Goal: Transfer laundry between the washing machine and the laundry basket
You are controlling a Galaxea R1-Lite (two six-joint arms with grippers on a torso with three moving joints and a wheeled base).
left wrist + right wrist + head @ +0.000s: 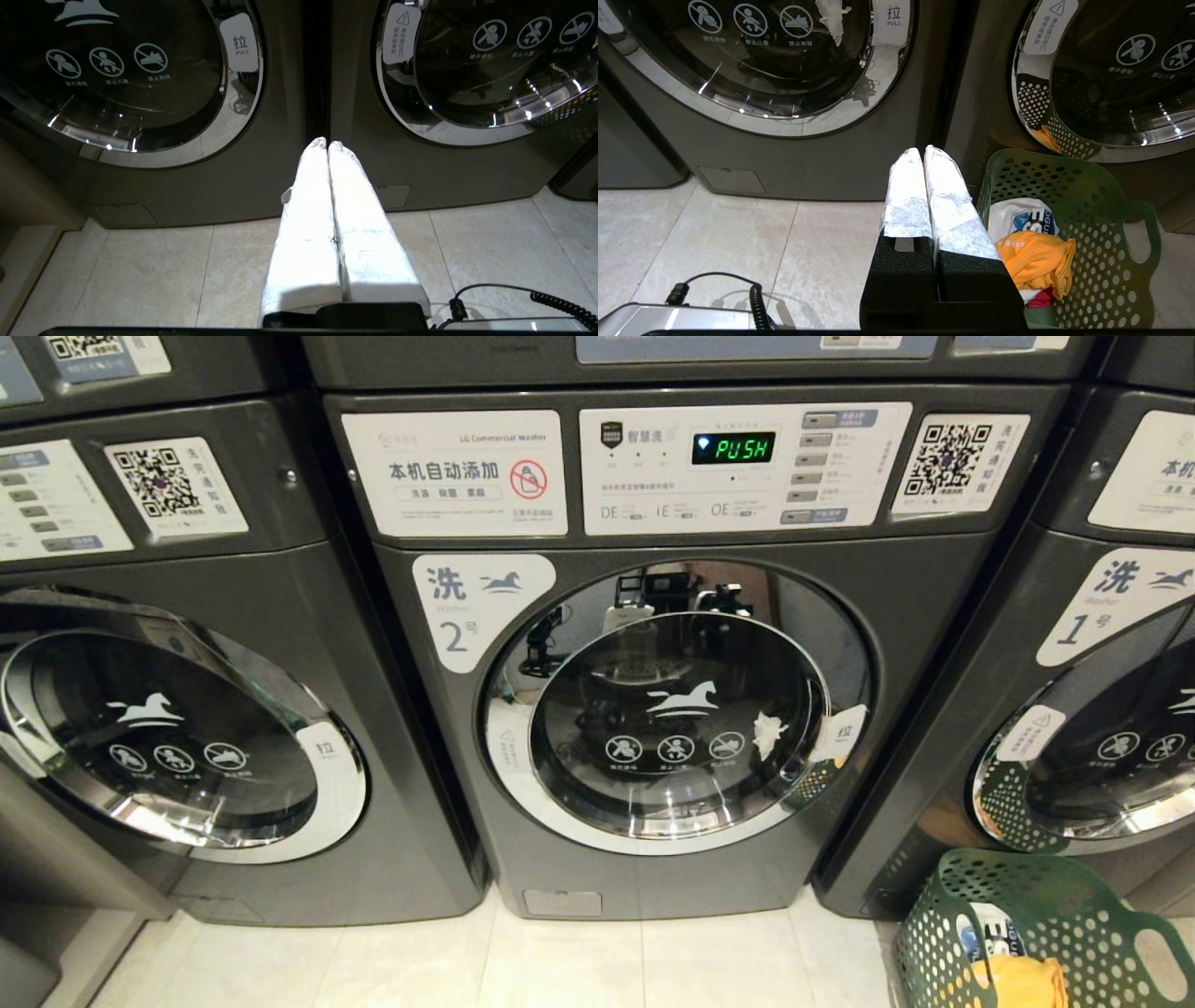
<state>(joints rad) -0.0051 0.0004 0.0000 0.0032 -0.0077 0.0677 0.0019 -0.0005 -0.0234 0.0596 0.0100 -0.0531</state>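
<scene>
Washing machine number 2 [672,644] stands straight ahead, its round glass door [679,725] closed and its display reading PUSH. The green perforated laundry basket [1074,905] sits on the floor at the lower right, holding an orange garment [1036,261] and a white printed one [1024,217]. My left gripper [327,143] is shut and empty, low over the floor before the gap between two machines. My right gripper [923,151] is shut and empty too, just beside the laundry basket [1106,233]. Neither arm shows in the head view.
More grey machines flank the middle one: one at the left [187,709], number 1 at the right [1102,709]. A white PULL tab [893,18] marks the door's right edge. Pale floor tiles [607,971] lie in front. A coiled black cable [756,298] lies by the base.
</scene>
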